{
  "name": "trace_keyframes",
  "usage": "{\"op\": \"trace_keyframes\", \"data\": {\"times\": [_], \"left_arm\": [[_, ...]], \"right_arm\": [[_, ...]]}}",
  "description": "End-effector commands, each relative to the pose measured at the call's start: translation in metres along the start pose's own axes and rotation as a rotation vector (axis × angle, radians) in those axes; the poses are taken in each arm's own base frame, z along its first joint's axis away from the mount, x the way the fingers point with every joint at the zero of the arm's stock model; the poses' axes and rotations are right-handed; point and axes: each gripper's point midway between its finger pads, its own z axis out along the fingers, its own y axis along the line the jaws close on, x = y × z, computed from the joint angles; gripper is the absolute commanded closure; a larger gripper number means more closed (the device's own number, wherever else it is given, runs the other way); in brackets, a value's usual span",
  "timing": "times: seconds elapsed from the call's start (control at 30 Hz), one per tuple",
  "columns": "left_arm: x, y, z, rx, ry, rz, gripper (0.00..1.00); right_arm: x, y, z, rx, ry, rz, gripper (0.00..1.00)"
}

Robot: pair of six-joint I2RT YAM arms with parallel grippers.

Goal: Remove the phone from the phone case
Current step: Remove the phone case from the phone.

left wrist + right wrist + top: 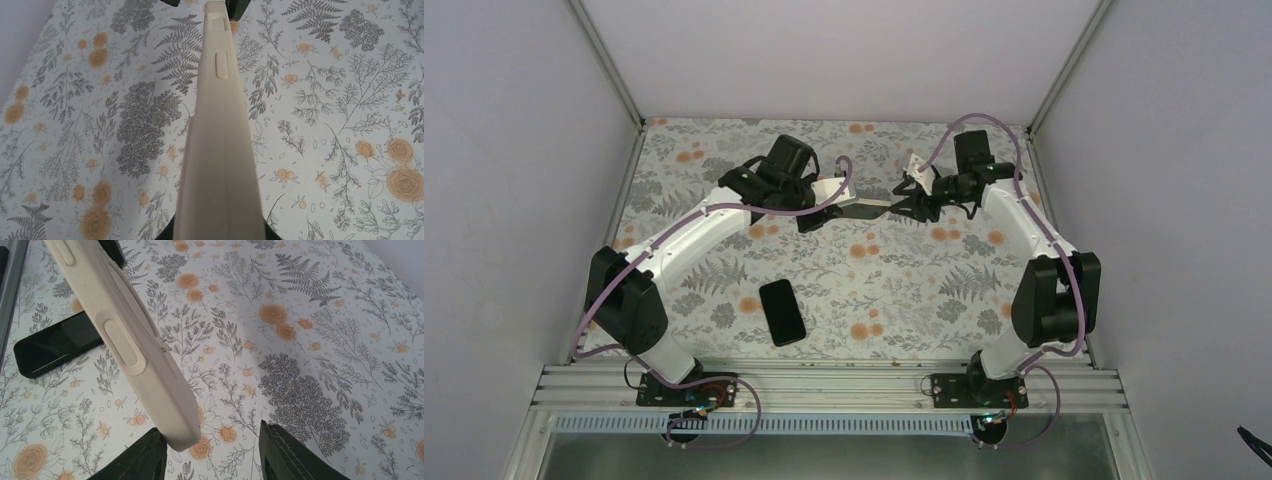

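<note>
The phone case is a whitish soft shell held off the table, seen edge-on with its side buttons showing. My left gripper is shut on its near end. In the top view the case spans the gap between my left gripper and my right gripper. In the right wrist view the far end of the case sits between the open fingers of my right gripper, close to the left finger and apart from the other. Whether a phone is inside the case does not clearly show.
A bare black phone lies flat on the flowered table near the front, also visible in the right wrist view. Grey walls and metal rails bound the table.
</note>
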Motion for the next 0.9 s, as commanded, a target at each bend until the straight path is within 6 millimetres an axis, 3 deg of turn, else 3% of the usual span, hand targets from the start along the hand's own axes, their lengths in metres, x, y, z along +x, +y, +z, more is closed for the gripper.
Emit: {"op": "trace_keyframes", "data": {"times": [0.0,0.5,0.87], "left_arm": [[-0.025,0.002,-0.011,-0.024,-0.079,0.049,0.98],[-0.026,-0.010,-0.010,-0.009,-0.076,0.077,0.98],[-0.026,-0.021,-0.007,0.024,-0.065,0.090,0.98]], "right_arm": [[-0.003,-0.016,-0.003,0.030,-0.007,-0.009,0.53],[0.006,-0.048,0.004,0.051,0.045,-0.014,0.54],[-0.001,-0.067,0.005,0.088,0.048,-0.036,0.55]]}}
